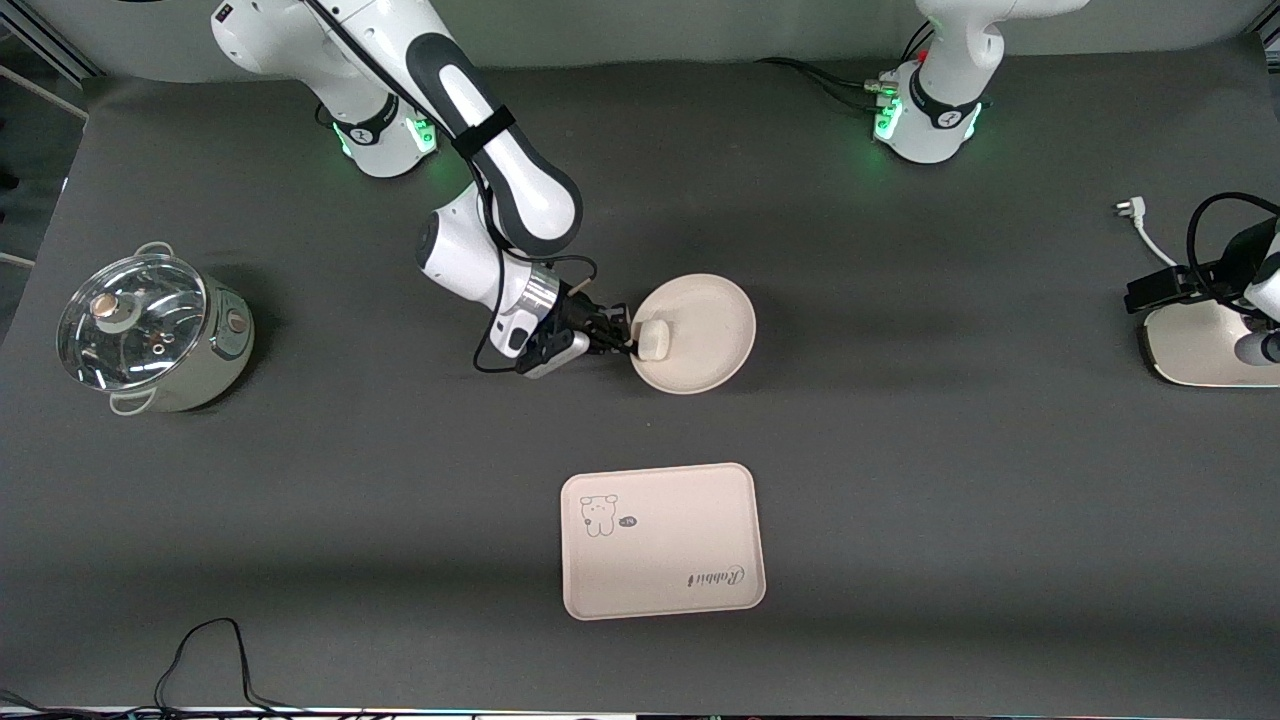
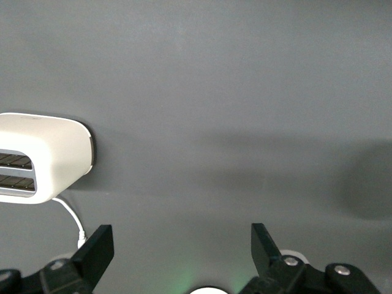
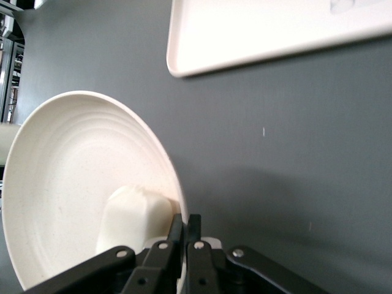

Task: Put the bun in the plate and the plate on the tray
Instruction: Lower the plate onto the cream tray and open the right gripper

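Note:
The round cream plate (image 1: 705, 325) is held up over mid-table, farther from the front camera than the tray (image 1: 662, 540). The off-white bun (image 1: 653, 338) lies in the plate near its rim on the right arm's side. My right gripper (image 1: 628, 345) is shut on that rim, right beside the bun. The right wrist view shows the plate (image 3: 73, 177), the bun (image 3: 131, 217), a corner of the tray (image 3: 275, 30) and the closed right gripper (image 3: 185, 229) pinching the rim. My left gripper (image 2: 182, 245) is open and empty, waiting over the left arm's end of the table.
A cream-white pot with a glass lid (image 1: 150, 335) stands at the right arm's end. A white toaster (image 1: 1195, 345), also in the left wrist view (image 2: 43, 156), sits at the left arm's end with its cord and plug (image 1: 1130, 210).

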`<control>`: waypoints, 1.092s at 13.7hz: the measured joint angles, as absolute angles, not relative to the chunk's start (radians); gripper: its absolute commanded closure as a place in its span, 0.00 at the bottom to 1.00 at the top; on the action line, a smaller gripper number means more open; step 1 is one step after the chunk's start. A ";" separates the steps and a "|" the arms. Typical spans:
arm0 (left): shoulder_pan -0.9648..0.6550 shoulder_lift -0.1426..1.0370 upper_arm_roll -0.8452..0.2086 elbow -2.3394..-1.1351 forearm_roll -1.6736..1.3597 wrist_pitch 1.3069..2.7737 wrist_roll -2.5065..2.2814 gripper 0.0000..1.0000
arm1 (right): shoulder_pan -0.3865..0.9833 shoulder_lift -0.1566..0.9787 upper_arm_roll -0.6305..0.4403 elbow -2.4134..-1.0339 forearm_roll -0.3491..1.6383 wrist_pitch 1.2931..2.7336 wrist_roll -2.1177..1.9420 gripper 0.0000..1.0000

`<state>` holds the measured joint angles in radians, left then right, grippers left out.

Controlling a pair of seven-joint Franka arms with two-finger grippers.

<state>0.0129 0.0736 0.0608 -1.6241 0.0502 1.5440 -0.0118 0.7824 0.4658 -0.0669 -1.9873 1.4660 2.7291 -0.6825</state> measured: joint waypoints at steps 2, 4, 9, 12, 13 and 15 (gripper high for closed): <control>0.013 0.067 0.061 -1.624 0.049 1.540 -0.010 0.00 | 0.744 0.527 -0.067 -1.894 1.398 2.715 -0.648 1.00; 0.013 0.061 0.061 -1.624 0.049 1.535 -0.009 0.00 | 0.713 0.612 -0.067 -1.782 1.304 2.687 -0.579 1.00; 0.013 0.058 0.060 -1.624 0.047 1.511 -0.005 0.00 | 0.598 0.806 -0.069 -1.441 0.883 2.469 -0.248 1.00; 0.013 0.058 0.059 -1.625 0.046 1.501 -0.003 0.00 | 0.532 0.886 -0.069 -1.242 0.701 2.356 -0.150 1.00; 0.013 0.058 0.059 -1.626 0.046 1.497 -0.003 0.00 | 0.518 0.906 -0.070 -1.199 0.686 2.352 -0.149 1.00; 0.011 0.058 0.056 -1.626 0.045 1.487 -0.001 0.00 | 0.496 0.946 -0.070 -1.122 0.674 2.352 -0.150 1.00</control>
